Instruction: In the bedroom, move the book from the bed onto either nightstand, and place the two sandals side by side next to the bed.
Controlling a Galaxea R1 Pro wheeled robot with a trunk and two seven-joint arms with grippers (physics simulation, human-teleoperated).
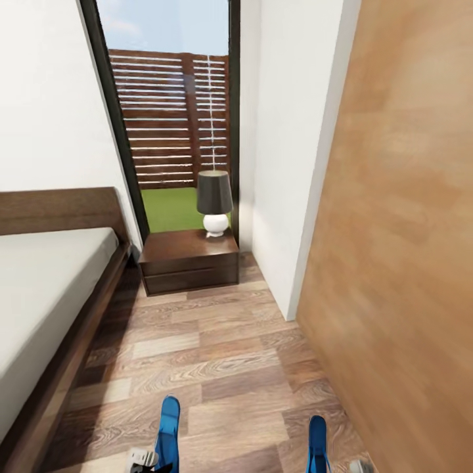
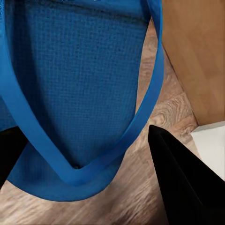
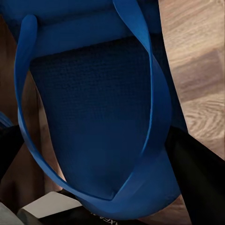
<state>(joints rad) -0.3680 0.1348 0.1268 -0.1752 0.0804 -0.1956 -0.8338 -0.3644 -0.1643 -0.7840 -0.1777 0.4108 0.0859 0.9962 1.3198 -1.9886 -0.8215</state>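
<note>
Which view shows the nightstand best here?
The head view: the nightstand stands whole by the window, beside the bed, with a lamp on top. Both wrist views give close-ups of blue sandals instead, so they add nothing about it.

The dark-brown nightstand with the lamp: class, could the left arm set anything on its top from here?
Probably not yet. The dark-brown nightstand stands well ahead across open wood-plank floor, and the left gripper sits low in the head view, gripping a bright-blue sandal. Nothing blocks the way.
</note>
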